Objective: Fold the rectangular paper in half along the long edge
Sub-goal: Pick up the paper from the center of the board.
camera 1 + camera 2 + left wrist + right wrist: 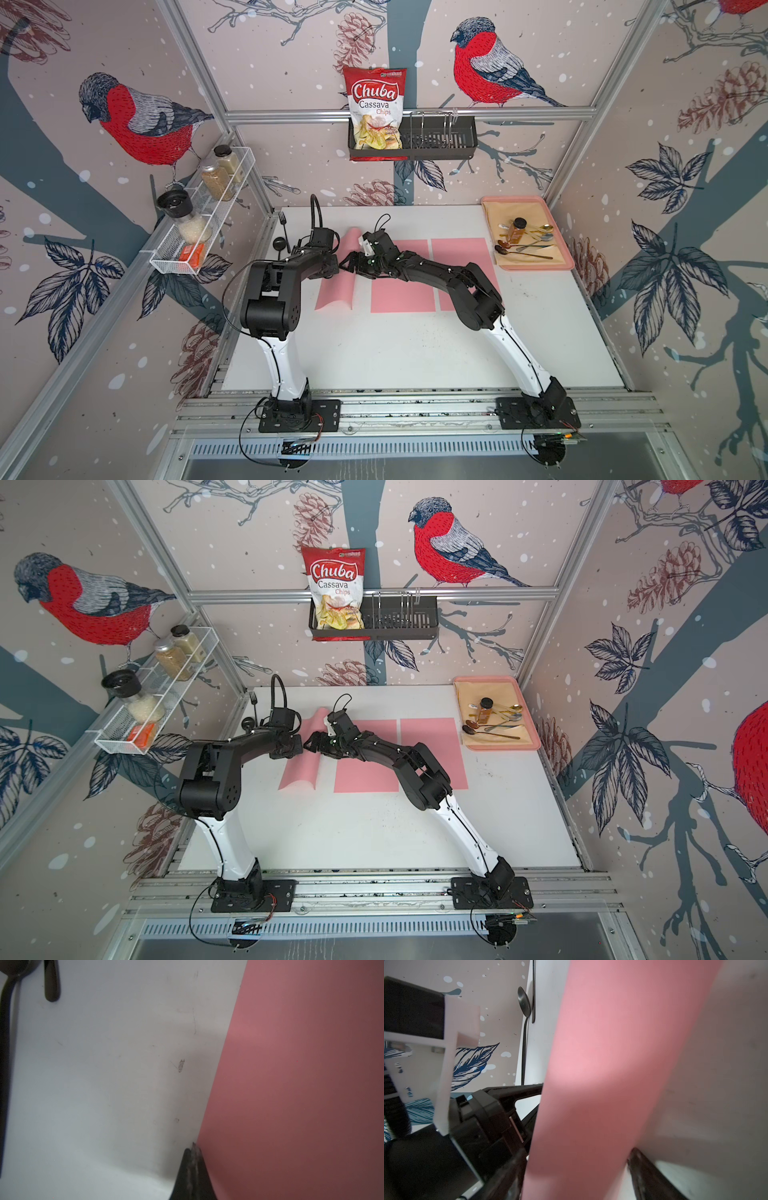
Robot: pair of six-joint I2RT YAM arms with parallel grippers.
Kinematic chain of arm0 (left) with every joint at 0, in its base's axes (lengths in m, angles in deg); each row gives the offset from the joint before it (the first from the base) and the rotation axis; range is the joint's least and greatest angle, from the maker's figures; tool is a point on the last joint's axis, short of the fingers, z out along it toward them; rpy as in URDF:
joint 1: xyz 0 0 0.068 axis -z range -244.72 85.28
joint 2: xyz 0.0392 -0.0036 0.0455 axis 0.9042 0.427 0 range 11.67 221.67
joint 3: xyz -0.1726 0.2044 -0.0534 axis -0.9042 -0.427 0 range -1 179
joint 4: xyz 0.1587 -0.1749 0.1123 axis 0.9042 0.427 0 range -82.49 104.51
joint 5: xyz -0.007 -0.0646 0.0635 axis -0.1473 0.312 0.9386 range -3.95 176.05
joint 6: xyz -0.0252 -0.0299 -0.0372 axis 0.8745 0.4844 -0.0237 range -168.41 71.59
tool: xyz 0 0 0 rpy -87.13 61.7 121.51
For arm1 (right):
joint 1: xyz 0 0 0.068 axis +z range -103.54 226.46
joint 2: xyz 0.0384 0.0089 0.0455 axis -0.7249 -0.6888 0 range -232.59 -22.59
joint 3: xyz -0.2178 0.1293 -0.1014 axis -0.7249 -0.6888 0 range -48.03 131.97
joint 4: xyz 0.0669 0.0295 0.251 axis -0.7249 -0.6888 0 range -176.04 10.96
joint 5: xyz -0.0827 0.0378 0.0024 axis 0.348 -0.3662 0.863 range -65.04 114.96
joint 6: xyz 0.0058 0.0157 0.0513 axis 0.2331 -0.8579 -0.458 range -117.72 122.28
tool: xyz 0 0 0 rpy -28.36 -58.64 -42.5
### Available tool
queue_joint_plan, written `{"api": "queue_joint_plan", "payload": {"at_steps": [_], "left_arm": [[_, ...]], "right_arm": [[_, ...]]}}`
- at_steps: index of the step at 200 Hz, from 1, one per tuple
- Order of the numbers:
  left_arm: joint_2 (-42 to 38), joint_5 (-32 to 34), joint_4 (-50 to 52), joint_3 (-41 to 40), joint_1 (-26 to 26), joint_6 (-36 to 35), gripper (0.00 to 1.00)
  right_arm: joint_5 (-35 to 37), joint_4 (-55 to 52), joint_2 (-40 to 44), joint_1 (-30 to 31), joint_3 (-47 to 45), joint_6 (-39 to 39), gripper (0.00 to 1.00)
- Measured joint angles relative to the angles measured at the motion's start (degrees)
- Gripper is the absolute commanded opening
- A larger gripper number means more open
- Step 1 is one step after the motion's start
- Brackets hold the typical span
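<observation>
Pink paper sits left of ctr on the white tabletop, seen in both top views. Its near end arches up off the table, while the long side toward the R arm curls up off the surface and its far end arches higher.

L gripper meets the sheet's mid-length, tips pressed together right at the paper's edge; can't tell if it actually nips the sheet. R gripper faces it tip to tip, jaws spread w/ the raised paper running between them; one finger shows beside the sheet.

Two more pink sheets lie flat alongside: one just beside the paper, another partly under the R arm.

Far R: pink tray lined w/ tan cloth, holding an amber bottle and several spoons. Far L: black spoon and fork on the tabletop.

L wall: wire rack w/ grinder, two jars, orange packet. Back wall: black basket w/ chips bag.
</observation>
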Motion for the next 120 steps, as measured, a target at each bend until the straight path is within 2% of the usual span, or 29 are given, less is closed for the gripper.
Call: {"api": "queue_joint_plan", "payload": {"at_steps": [63, 120], "left_arm": [[-0.87, -2.67, 0.07, -0.61, 0.00, 0.79, 0.00], [-1.07, -3.78, 0.09, -0.76, 0.00, 0.85, 0.00]], "right_arm": [[1.01, -0.02, -0.94, 0.26, 1.31, 0.48, 0.80], [2.23, -1.05, -2.40, 0.46, 4.02, 1.68, 0.76]]}}
